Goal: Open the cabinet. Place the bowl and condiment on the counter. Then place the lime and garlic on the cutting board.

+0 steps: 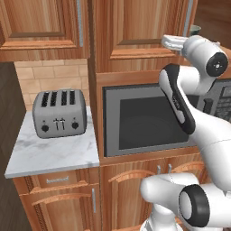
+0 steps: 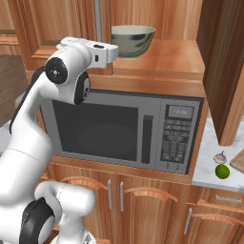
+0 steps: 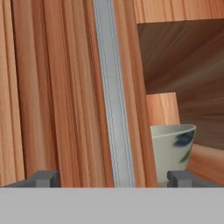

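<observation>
Setting: wood-fronted kitchen wall with a built-in microwave [image 2: 126, 131] under an open shelf [image 2: 171, 59].

Desk [image 1: 52, 151]: white marble with grey veins, left of the microwave in the left base view, carrying a silver toaster [image 1: 59, 113]; bare marble lies in front of the toaster up to the front edge. A second stretch of desk right of the microwave, in the right base view, holds the lime [image 2: 222, 171] and the garlic [image 2: 219, 157], the two just beside each other, with a corner of the cutting board [image 2: 238, 161] near them at the frame edge.

Cabinet [image 3: 65, 92]: its door stands close before the hand camera, the long grey bar handle [image 3: 114, 96] running vertically. The door's free edge lies right of the handle; past it the cabinet interior is open to view.

Bowl [image 2: 133, 40]: on the shelf above the microwave, inside the cabinet, free shelf to its right.

Jaws [image 3: 114, 177]: spread wide, holding nothing. The handle rises between the two fingertips [image 3: 43, 178]; contact cannot be told. The bowl sits behind, toward the right tip.
</observation>
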You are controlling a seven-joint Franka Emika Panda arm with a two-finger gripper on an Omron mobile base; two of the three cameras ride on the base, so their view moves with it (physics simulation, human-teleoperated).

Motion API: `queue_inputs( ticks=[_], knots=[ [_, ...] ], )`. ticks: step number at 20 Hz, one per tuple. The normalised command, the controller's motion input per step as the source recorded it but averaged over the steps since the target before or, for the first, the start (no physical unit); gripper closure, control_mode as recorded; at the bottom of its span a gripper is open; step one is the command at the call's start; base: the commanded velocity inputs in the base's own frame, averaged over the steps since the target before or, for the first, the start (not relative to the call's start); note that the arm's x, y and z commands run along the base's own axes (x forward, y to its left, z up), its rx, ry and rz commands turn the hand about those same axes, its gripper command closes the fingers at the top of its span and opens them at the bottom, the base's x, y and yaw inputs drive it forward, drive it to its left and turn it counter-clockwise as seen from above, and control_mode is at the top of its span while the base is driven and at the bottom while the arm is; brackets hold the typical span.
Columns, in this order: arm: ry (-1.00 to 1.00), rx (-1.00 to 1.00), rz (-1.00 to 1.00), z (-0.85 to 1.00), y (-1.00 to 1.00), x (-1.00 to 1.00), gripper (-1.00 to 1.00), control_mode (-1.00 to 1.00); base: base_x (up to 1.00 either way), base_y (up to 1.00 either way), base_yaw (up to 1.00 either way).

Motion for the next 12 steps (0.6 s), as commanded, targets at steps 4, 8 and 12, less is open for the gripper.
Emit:
queue_inputs(
  ticks=[4,8,12],
  knots=[
    [0.0,0.0,0.17,-0.23,0.0,0.29,-1.0,-1.0,0.0,0.0,0.0],
    [-0.02,0.0,0.21,-0.33,-0.18,0.12,-1.0,-1.0,0.0,0.0,0.0],
    [-0.03,0.0,0.18,-0.27,-0.25,0.02,-1.0,-1.0,0.0,0.0,0.0]
  ],
)
